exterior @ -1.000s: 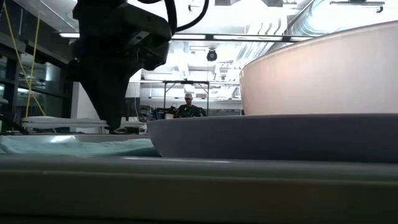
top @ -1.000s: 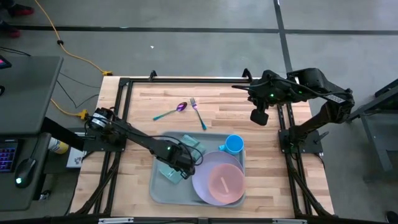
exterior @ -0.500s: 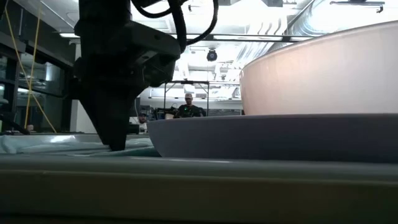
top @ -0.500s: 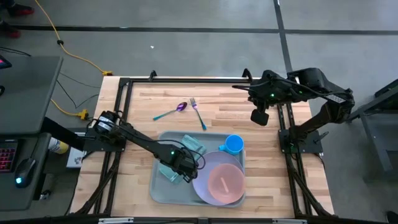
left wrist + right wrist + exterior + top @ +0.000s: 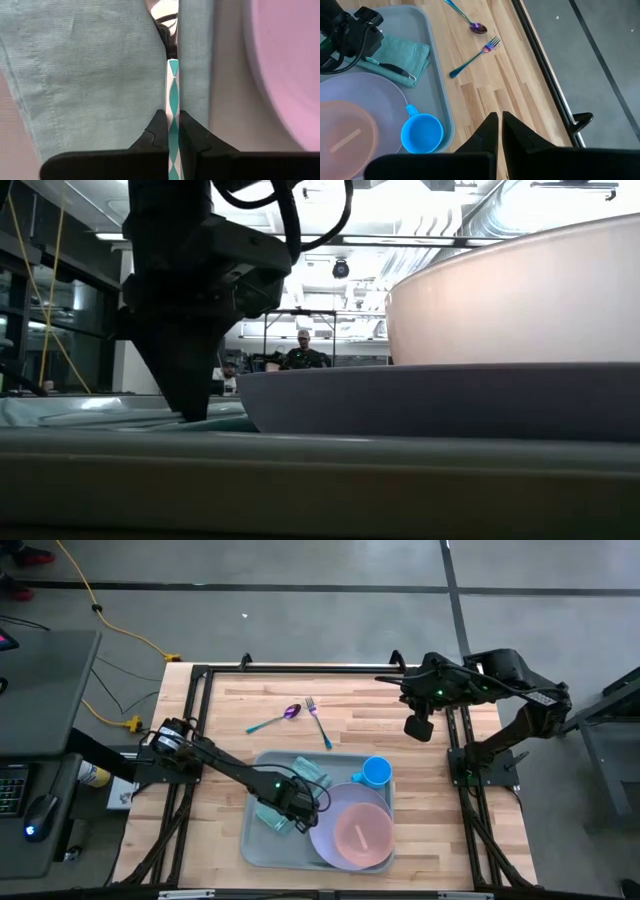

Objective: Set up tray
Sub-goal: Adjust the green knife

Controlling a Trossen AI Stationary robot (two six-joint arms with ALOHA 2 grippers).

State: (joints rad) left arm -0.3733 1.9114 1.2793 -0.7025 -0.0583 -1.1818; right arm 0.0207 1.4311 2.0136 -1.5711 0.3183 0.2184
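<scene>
The pale grey-green tray (image 5: 262, 840) lies at the table's near middle. On it are a folded teal napkin (image 5: 270, 817), a lavender plate (image 5: 325, 835) carrying a pink bowl (image 5: 360, 832), and a blue cup (image 5: 377, 772). My left gripper (image 5: 292, 805) stands low over the napkin (image 5: 90, 75), shut on a knife (image 5: 390, 67) with a teal-and-white patterned handle. My right gripper (image 5: 418, 727) hangs shut and empty, high over the table's far right. My left gripper pinches the knife's patterned handle (image 5: 173, 85) between its two fingers. The fingers come from above, pointing steeply down, and lie across the handle. The knife's dark far end (image 5: 406, 74) rests on the napkin.
A purple-bowled spoon (image 5: 290, 713) and a fork (image 5: 318, 720), both with teal handles, lie on the bare wood beyond the tray. The plate's edge (image 5: 285, 65) sits close beside the left gripper. A black frame rail (image 5: 545, 75) borders the table.
My left gripper has come down with the knife toward the napkin on the tray, then held still. It keeps the handle between its fingers.
</scene>
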